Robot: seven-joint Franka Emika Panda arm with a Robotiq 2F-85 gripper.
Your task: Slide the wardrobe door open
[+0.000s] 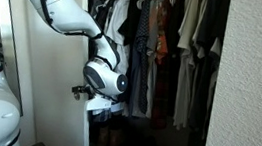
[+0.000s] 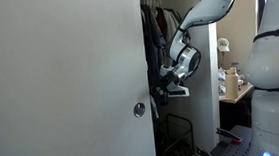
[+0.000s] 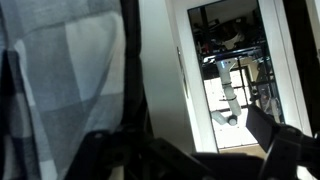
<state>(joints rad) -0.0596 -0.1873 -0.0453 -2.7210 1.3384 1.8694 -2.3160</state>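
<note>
The door (image 2: pixel 60 84) fills the left of an exterior view, a tall flat panel standing upright, long axis floor to ceiling, broad face turned outward. Its round pull (image 2: pixel 139 109) sits near the free edge. Just beyond that edge and a little above the pull, my gripper (image 2: pixel 163 89) is tucked into the dark gap. I judge it is there to bear on the edge rather than the shallow pull, so a sideways push carries the panel along its track. My fingers are spread. Clothes (image 1: pixel 159 46) hang in the opening, and in the wrist view checked fabric (image 3: pixel 60 70) crowds the lens.
</note>
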